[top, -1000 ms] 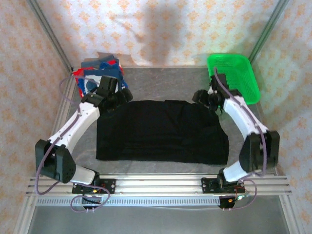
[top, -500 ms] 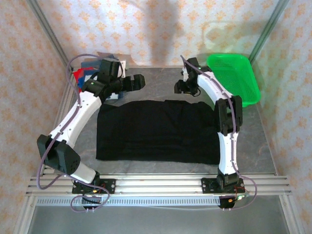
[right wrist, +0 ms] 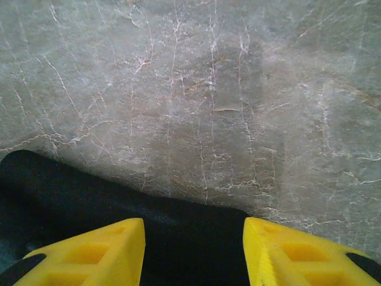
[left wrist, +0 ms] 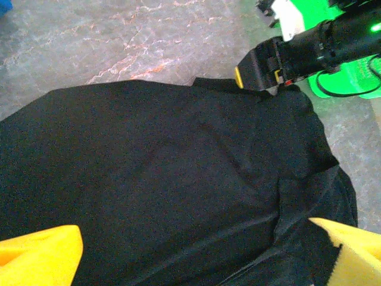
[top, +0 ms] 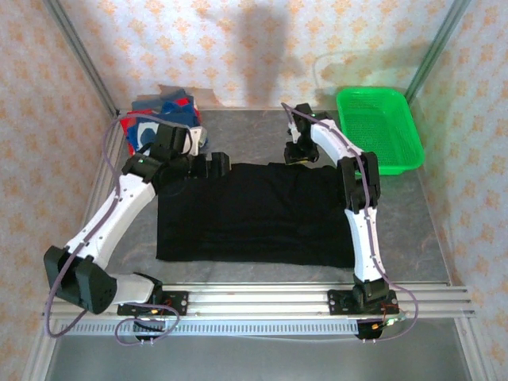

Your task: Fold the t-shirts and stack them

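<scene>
Here, a pile of t-shirts [top: 155,119], red and navy, sits in the far-left corner of the tabletop [top: 254,135]. The left arm [top: 119,206] stretches diagonally from its base. Its left gripper [top: 220,167] hangs high over the far-left corner of the black t-shirt [top: 262,214], fingers spread wide. That shirt lies flat mid-tabletop. The right arm [top: 361,230] rises straight, then folds back leftward, pointing the right gripper [top: 298,156] down at the shirt's far edge. Its fingers are moderately apart, with the hem below the gap. A green basket [top: 379,131] stands far right.
</scene>
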Available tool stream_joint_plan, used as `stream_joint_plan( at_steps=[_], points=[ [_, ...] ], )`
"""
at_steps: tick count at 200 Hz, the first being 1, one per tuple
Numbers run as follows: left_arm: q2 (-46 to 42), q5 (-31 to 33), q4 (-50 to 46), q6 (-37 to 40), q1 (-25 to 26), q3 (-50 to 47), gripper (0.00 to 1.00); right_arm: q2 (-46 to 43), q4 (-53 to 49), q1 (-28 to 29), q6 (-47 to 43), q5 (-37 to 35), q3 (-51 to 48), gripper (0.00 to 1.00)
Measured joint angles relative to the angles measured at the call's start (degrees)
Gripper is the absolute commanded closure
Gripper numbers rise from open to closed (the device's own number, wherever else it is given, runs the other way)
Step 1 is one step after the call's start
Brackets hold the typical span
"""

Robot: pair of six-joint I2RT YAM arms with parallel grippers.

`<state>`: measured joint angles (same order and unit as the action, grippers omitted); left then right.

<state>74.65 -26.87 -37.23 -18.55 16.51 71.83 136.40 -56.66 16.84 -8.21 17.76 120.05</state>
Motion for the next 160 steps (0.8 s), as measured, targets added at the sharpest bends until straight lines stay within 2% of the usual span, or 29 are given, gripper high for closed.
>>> stream_joint_plan(
  at_steps=[64, 82, 143, 160],
  points=[
    [-5.3, 0.6, -2.4, 0.0, 0.0, -1.0, 0.04, 2.2, -0.1, 0.0, 0.0, -1.8, 0.3, 0.54],
    [-6.1, 1.2, -3.2, 0.0, 0.0, -1.7, 0.04, 2.5, 0.0, 0.0, -0.1, -2.1, 1.0, 0.58],
    [-6.6, 3.3, -4.2, 0.0, 0.0, -3.0, 0.04, 3.3, -0.2, 0.0, 0.2, -2.4, 2.2, 0.93],
    [-6.6, 3.6, -4.2, 0.0, 0.0, -3.0, 0.04, 3.3, -0.2, 0.0, 0.4, -2.1, 2.2, 0.99]
  ],
)
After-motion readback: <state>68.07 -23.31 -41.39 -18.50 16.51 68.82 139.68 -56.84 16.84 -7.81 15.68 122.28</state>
